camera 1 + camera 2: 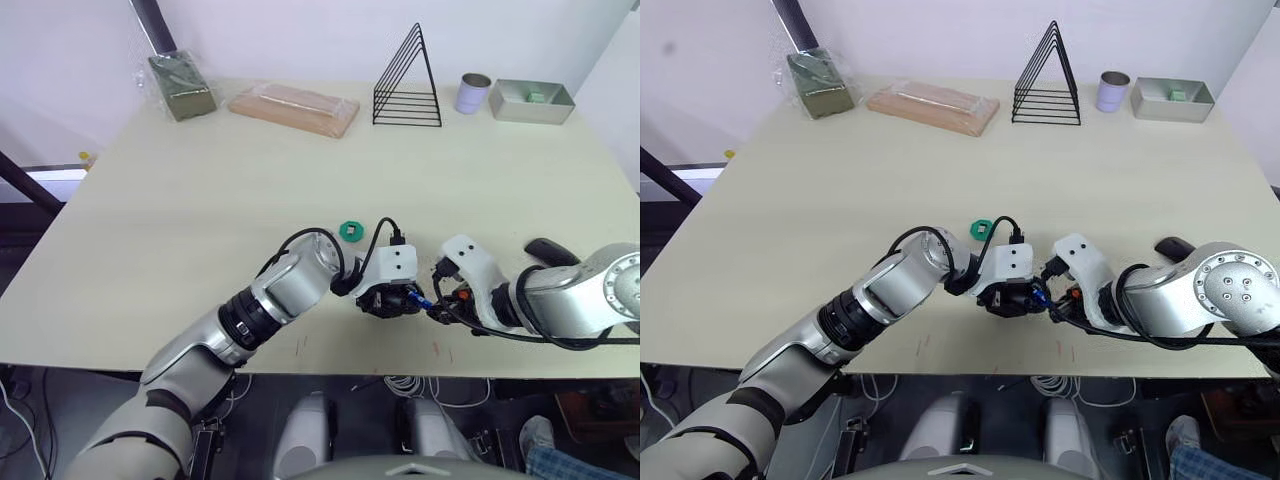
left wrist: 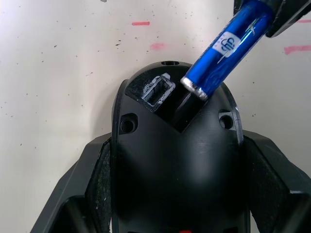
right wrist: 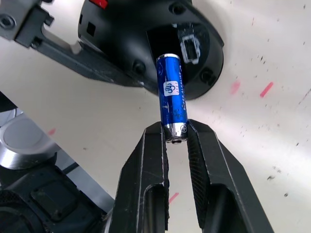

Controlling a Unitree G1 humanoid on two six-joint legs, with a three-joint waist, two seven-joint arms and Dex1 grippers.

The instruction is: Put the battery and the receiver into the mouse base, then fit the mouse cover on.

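My left gripper (image 1: 386, 300) is shut on the black mouse base (image 2: 175, 160), its fingers pressed against the two sides, near the table's front edge. An open compartment and a small rectangular slot show at the base's end. My right gripper (image 3: 176, 133) is shut on one end of the blue battery (image 3: 173, 97). The battery's (image 2: 226, 46) silver free end rests at the rim of the open compartment, tilted. The glossy black mouse cover (image 1: 552, 250) lies on the table behind my right arm. The receiver is on the green disc beyond my left gripper.
A flat green disc (image 1: 351, 231) lies just beyond the left gripper. Along the far edge stand a green packet (image 1: 182, 87), a wrapped wooden block (image 1: 293, 108), a black wire rack (image 1: 407, 85), a can (image 1: 474, 93) and a grey tray (image 1: 533, 101).
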